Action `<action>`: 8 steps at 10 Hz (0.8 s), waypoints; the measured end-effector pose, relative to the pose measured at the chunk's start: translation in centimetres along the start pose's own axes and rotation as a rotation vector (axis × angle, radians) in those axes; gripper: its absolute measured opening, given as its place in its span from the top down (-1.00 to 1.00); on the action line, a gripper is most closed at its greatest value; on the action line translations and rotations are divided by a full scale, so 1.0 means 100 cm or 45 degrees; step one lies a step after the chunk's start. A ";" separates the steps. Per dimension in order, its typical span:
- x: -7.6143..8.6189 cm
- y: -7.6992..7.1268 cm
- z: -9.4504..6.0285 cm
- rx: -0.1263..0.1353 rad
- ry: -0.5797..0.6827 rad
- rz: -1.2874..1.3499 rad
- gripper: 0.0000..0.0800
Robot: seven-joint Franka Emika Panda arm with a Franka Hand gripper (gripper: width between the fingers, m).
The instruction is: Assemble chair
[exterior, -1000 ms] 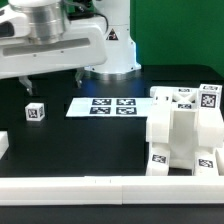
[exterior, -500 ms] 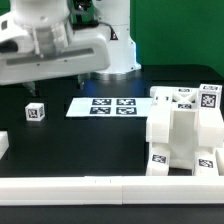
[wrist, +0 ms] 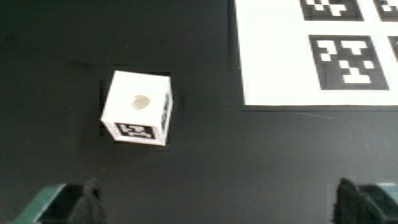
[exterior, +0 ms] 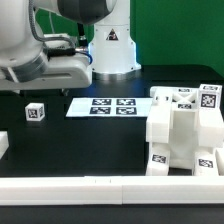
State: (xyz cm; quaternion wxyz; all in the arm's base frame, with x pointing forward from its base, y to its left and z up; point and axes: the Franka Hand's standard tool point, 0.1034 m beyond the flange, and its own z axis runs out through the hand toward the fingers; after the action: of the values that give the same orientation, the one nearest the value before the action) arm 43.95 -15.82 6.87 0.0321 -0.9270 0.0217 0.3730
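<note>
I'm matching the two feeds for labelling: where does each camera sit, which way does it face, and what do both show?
Exterior view: off the arm, looking slightly down across the black table at the chair assembly; the arm's white body shows.
Wrist view: on the wrist, looking obliquely down at the small tagged block; the open gripper shows its fingertips.
Shared: the block and the marker board.

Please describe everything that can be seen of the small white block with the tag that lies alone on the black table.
The small white block is a short, glossy, plastic-looking piece with squared edges. One face carries a black-and-white square tag; another shows a shallow round hole. It lies alone on the black table, touching only the table surface. In the exterior view it sits to the left of the marker board, apart from it. The open gripper hangs above it without contact.
</note>
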 end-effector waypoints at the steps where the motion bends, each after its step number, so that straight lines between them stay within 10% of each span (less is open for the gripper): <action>1: 0.000 0.001 0.001 0.003 -0.002 0.002 -0.62; 4: -0.006 0.034 0.032 0.085 -0.165 0.081 -0.62; 8: -0.001 0.038 0.039 0.078 -0.158 0.087 -0.62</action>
State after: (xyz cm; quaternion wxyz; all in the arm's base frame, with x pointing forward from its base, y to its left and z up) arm 40.98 -19.29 3.96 0.0490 -0.8994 0.0625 0.4298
